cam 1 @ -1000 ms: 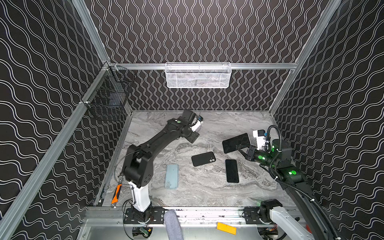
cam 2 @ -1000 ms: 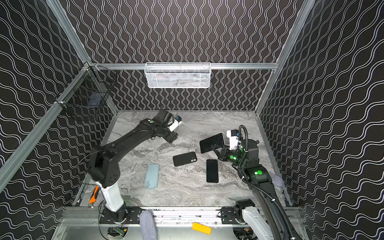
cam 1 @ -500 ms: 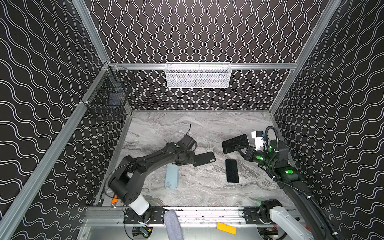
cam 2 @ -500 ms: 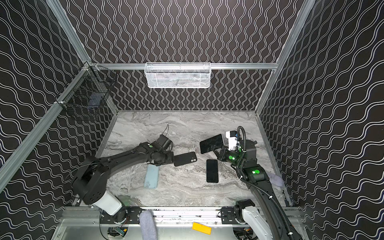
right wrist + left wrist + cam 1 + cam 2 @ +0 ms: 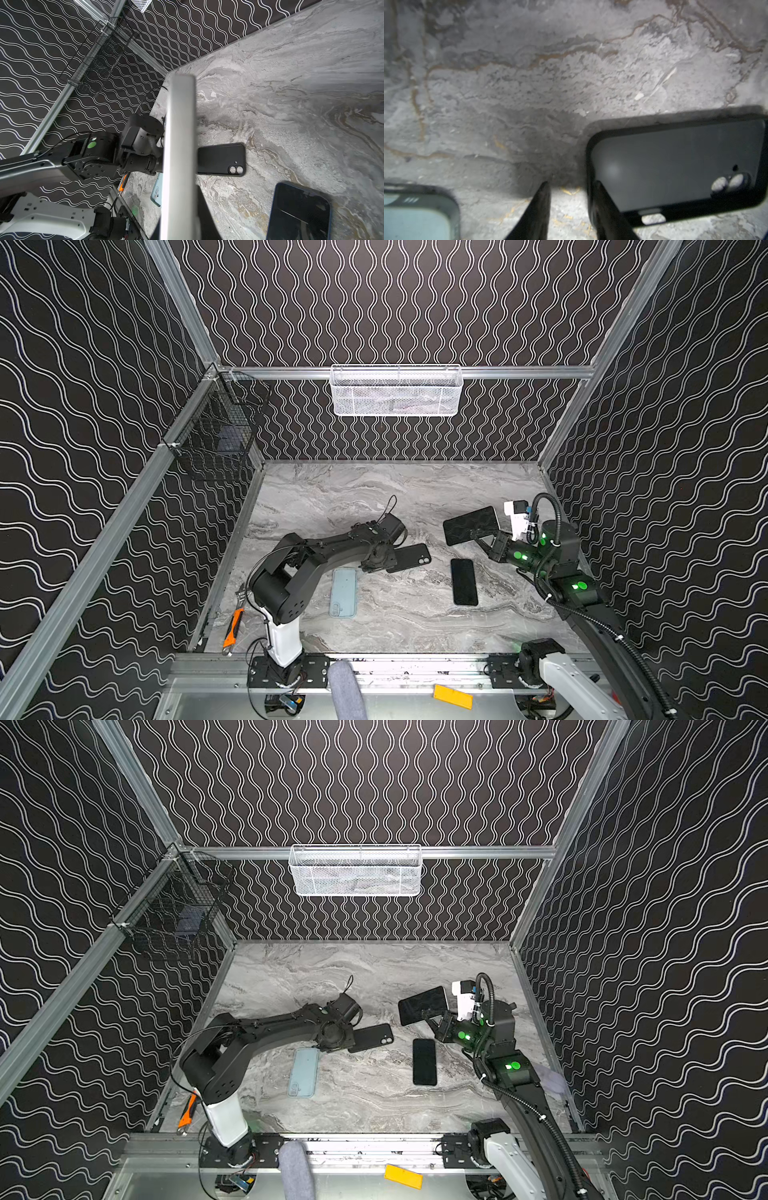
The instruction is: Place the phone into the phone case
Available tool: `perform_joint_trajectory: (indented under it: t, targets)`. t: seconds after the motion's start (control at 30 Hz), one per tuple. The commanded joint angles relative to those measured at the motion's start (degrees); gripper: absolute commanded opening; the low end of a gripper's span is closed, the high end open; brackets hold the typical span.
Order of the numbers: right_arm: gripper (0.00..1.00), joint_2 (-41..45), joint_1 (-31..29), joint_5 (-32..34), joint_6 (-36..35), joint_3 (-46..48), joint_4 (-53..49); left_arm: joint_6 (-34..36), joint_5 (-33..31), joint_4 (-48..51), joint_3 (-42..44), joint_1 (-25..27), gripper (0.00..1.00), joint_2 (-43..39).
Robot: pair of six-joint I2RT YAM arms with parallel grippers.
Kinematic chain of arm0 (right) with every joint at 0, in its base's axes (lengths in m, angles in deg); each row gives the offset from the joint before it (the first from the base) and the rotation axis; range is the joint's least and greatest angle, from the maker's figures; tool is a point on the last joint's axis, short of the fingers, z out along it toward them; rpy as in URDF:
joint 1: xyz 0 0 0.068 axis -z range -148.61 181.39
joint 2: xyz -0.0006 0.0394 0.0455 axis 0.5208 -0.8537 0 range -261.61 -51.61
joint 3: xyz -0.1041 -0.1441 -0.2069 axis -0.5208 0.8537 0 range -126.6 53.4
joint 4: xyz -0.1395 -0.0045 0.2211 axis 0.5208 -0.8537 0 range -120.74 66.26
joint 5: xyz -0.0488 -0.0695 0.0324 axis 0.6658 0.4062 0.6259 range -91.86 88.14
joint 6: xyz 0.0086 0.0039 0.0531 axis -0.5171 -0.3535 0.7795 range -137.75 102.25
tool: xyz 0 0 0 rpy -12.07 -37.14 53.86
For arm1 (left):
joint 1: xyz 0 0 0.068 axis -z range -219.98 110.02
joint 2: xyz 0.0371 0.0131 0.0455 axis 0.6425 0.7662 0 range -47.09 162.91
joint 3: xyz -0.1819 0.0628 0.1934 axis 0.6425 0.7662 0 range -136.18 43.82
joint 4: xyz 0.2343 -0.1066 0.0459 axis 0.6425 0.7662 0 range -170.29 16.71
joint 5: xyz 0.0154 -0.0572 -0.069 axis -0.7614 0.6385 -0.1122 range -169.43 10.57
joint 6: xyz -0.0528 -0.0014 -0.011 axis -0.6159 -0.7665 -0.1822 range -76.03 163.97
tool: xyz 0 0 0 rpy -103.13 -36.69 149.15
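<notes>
Now: left gripper (image 5: pixel 571 184) is down low over the table (image 5: pixel 374 497), at the short end of the black case (image 5: pixel 675 166).

- Left jaws stand a little apart and straddle the case's end wall.
- One finger (image 5: pixel 604 207) lies over the rim, inside the case outline. The other finger (image 5: pixel 539 207) is outside it, with bare table showing between that finger and the wall.
- The left wrist view shows no clamp on the wall.
- The black case lies flat on the table. Its two camera holes are at the end away from the left jaws, and pale table shows through them.
- A pale blue case (image 5: pixel 344 592) lies flat on the outer-finger side of the left jaws, near the black case but not touching it.

Right gripper (image 5: pixel 484 539): jaws are closed on the silver-edged phone (image 5: pixel 469 526).

- The phone is held clear of the table and tilted, with its dark face toward the top views.
- From the right wrist view its silver edge runs straight out from between the jaws.
- The held phone and the black case are apart: the phone is in the air, the case on the table beyond the phone's free end.
- A dark phone (image 5: pixel 464 581) lies flat, screen up, on the table beneath and just ahead of the right jaws. It touches neither case.
</notes>
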Motion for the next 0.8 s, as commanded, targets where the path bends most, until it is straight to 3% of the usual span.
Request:
perform_joint_trajectory:
  t: [0.0, 0.1, 0.37, 0.67, 0.77]
  targets:
    - [0.00, 0.01, -0.04, -1.20, 0.41, 0.14, 4.65, 1.57, -2.37, 1.48, -1.21, -0.03, 0.33, 1.61]
    - [0.00, -0.08, -0.05, -1.29, 0.58, 0.00, 4.75, 3.15, -3.58, 2.29, -1.89, 0.12, 0.31, 2.15]
    - [0.00, -0.40, -0.05, -1.52, 0.64, 0.21, 4.32, 10.03, -6.47, 3.93, -4.03, -0.24, 0.11, 2.64]
    - [0.00, -0.12, -0.26, -1.76, 1.58, 1.69, 5.05, 15.44, -3.99, 4.08, -5.80, -2.80, 0.13, 2.60]
    - [0.00, -0.43, -0.76, -1.48, 2.92, 2.22, 6.04, 15.66, -3.29, 3.08, -4.54, -3.69, 0.20, 0.80]
